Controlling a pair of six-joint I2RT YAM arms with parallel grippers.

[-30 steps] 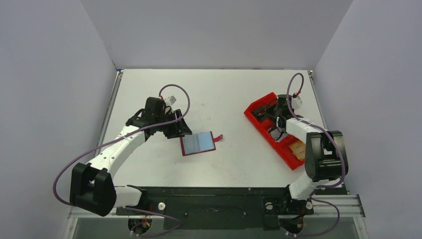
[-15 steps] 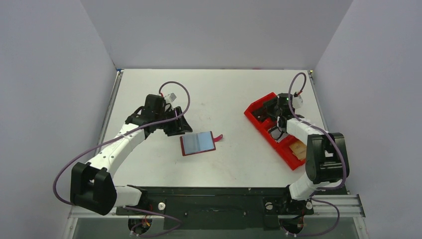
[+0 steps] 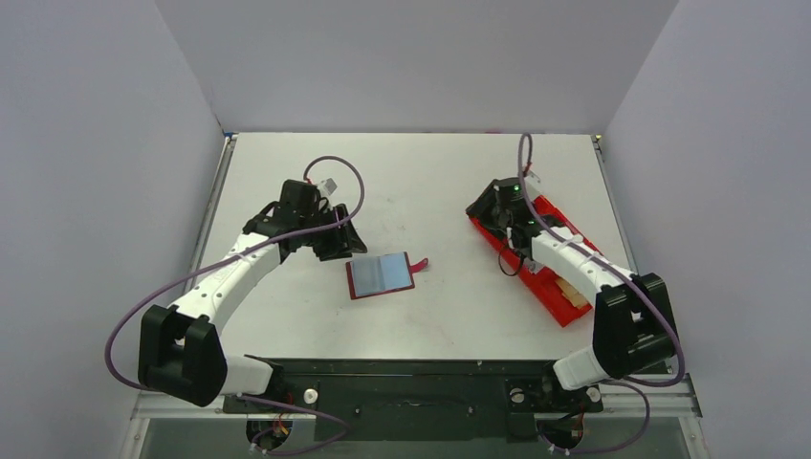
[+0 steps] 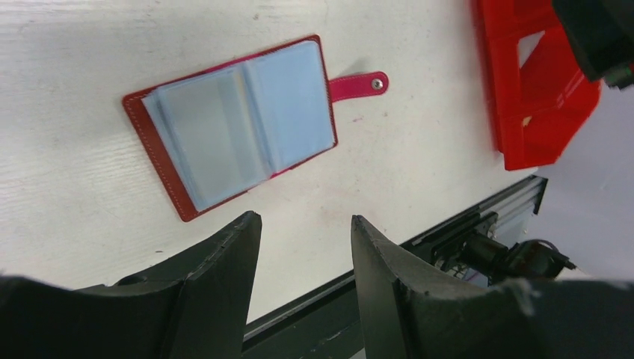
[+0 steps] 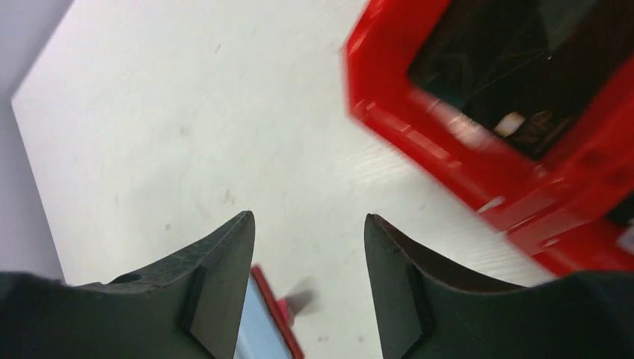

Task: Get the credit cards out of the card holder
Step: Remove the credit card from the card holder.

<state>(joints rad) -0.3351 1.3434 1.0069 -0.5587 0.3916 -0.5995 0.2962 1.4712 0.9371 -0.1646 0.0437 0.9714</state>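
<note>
The left fingers (image 4: 217, 292) stood spread and empty just beside the card holder (image 4: 232, 142), which lay open on the table (image 3: 430, 182). The right fingers (image 5: 213, 292), also spread and empty, hovered by the red tray (image 4: 516, 142). A tan card (image 3: 574, 287) lay in that tray, seemingly done. The light blue card (image 4: 293, 101) looked not yet out.

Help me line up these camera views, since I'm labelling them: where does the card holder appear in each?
Top external: the card holder lies open, just left of centre.
Left wrist: upper left, spread open.
Right wrist: only a corner, at the bottom edge left of centre.
Shared landmark: the red tray, right of it in all three.
</note>
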